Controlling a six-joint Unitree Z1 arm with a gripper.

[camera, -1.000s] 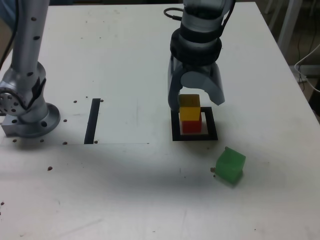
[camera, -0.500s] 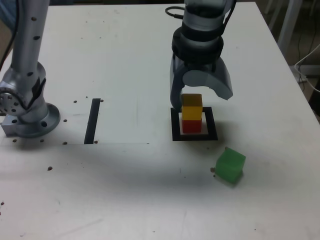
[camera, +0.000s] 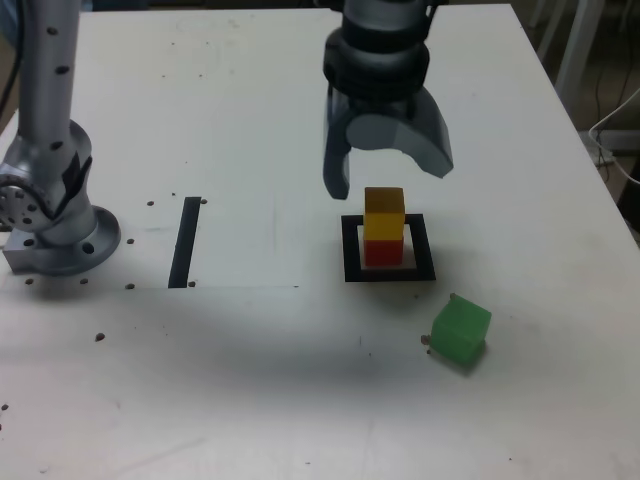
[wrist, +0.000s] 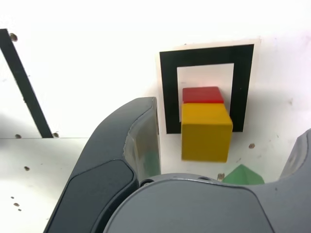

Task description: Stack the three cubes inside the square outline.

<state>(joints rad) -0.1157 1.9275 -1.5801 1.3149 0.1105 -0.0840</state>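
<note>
In the exterior view the yellow cube point(camera: 384, 213) sits on top of the red cube point(camera: 382, 251), inside the square outline point(camera: 390, 274). My gripper point(camera: 386, 178) hangs open just above and behind this stack, touching nothing. The green cube point(camera: 461, 331) lies tilted on the table outside the outline, nearer the camera and toward the exterior view's right. In the wrist view the yellow cube point(wrist: 206, 132) covers most of the red cube point(wrist: 202, 94) within the square outline point(wrist: 168, 97). One dark finger point(wrist: 131, 141) stands beside them, and a corner of the green cube point(wrist: 241, 174) peeks out.
A straight black strip point(camera: 185, 241) lies toward the exterior view's left, also in the wrist view point(wrist: 24, 87). The arm's grey base point(camera: 55, 225) stands at the far left. A white table point(camera: 250, 380) with small dark specks carries everything; a cable point(camera: 615, 130) hangs off its right side.
The jaws spread wider and let go of the yellow cube. The gripper then rose and drifted slightly toward the exterior view's left. The two-cube stack and the green cube stayed put.
</note>
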